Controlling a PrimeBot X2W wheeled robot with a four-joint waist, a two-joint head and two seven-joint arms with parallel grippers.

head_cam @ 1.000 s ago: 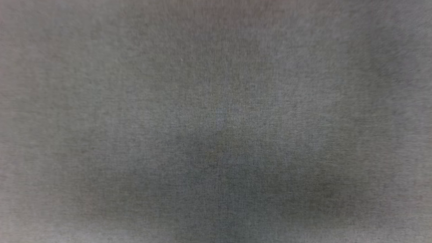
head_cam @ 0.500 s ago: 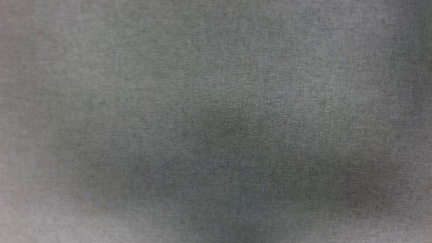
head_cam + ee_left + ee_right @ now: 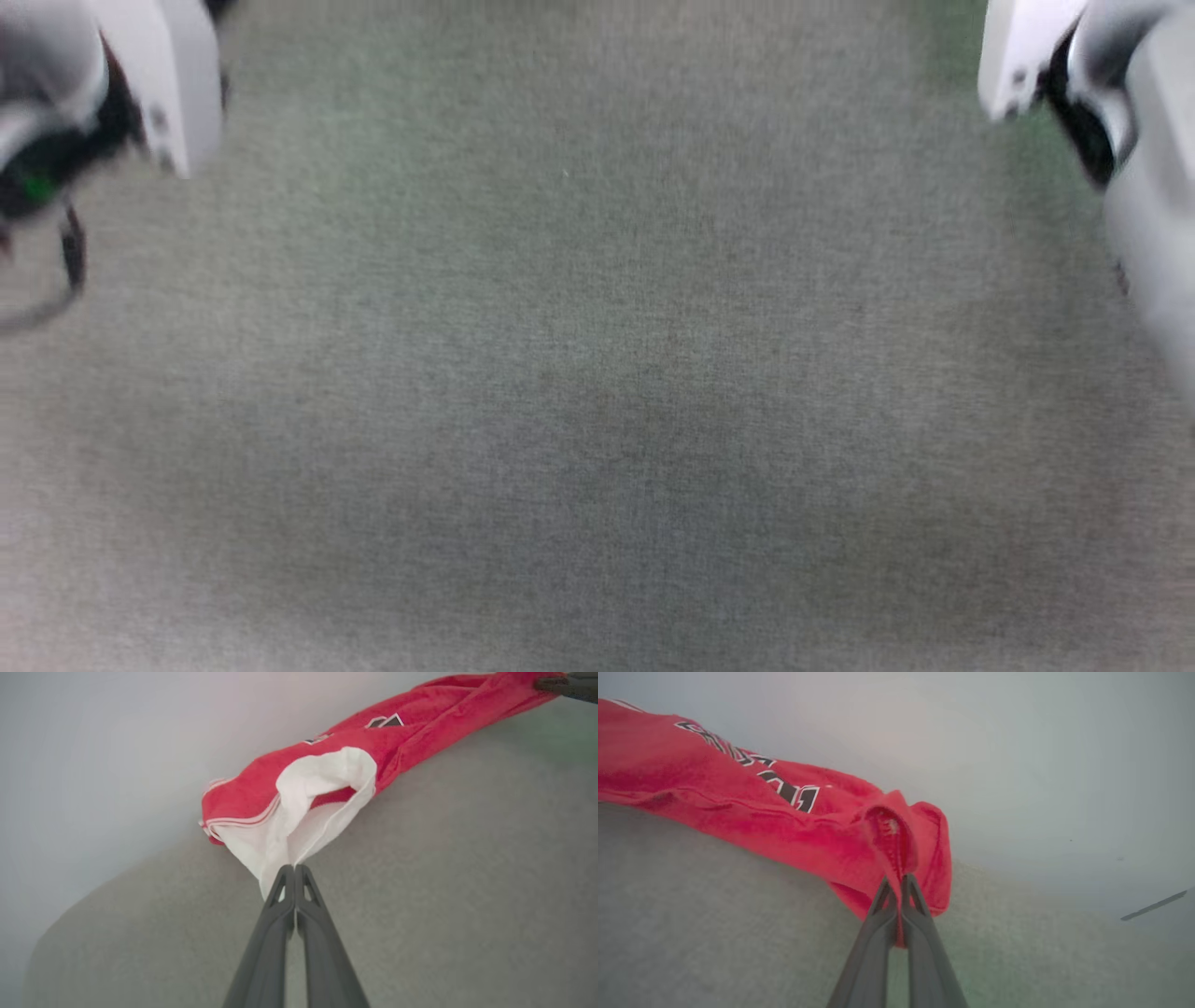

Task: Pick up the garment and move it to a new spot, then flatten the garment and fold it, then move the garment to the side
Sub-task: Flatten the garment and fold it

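Grey woven cloth covers the tabletop, and the head view is soft and blurred across it. At the upper left corner of that view you see the pale left forearm with a dark cable loop below it. At the upper right corner you see the pale right forearm.

Check the left gripper in the left wrist view. Its two dark fingers are pressed together, pinching the edge of the white sleeve of the red shirt. Red-and-white striped trim runs along the sleeve seam. From this pinch the shirt runs as a bunched roll toward the upper right corner of the view, where the tip of the right gripper meets its far end.

Check the right gripper in the right wrist view. Its fingers are closed on a fold of red hem, which bunches up just above the tips. The black, white-outlined letters face up along the roll.

Note that the shirt is strung between the two grippers along the tabletop's far edge, with a plain pale background behind it. You cannot tell from these views whether the shirt's middle rests on the tabletop or hangs just above it.
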